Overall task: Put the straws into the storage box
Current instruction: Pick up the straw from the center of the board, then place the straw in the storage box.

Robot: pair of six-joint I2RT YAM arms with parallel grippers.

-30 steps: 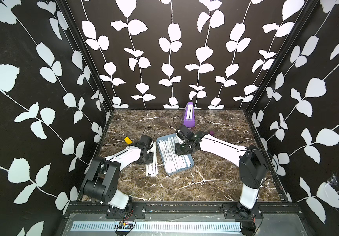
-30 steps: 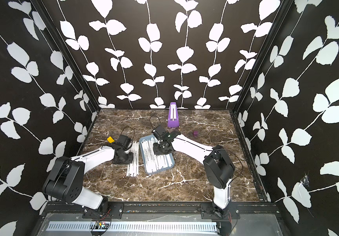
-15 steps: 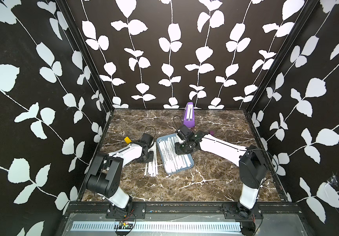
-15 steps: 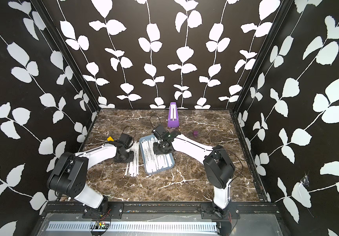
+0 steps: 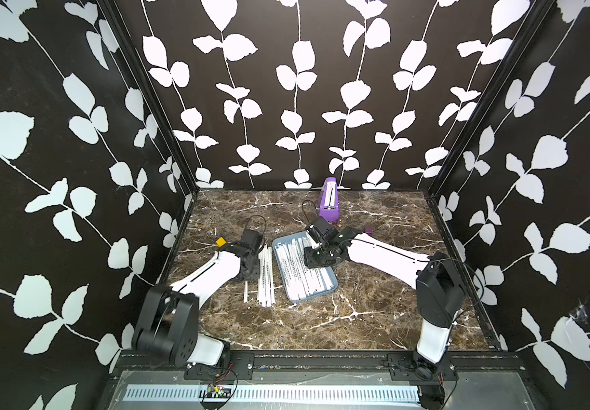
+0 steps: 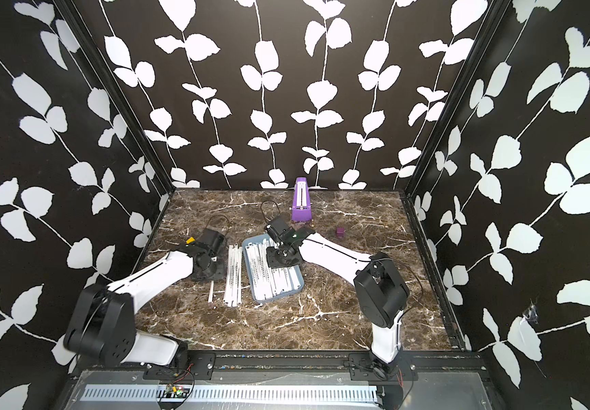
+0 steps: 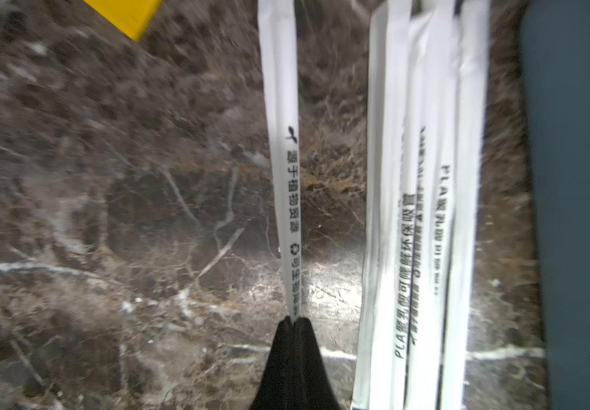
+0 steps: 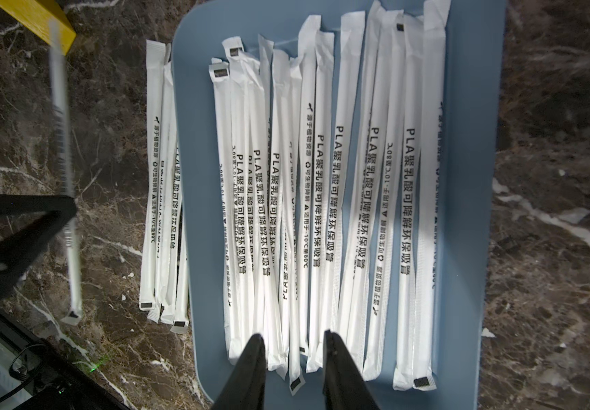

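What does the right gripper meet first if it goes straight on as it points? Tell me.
Most likely the straws lying in the storage box: the right gripper points down at them, jaws apart. Its height above them is unclear.

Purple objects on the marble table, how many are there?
2: a tall purple wedge standing near the back wall, and a small purple cube nearby. More may be hidden.

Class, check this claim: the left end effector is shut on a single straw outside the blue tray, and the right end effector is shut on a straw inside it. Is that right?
No: the right end effector is open, gripping nothing, above the straws in the tray; the right wrist view shows it. The rest holds.
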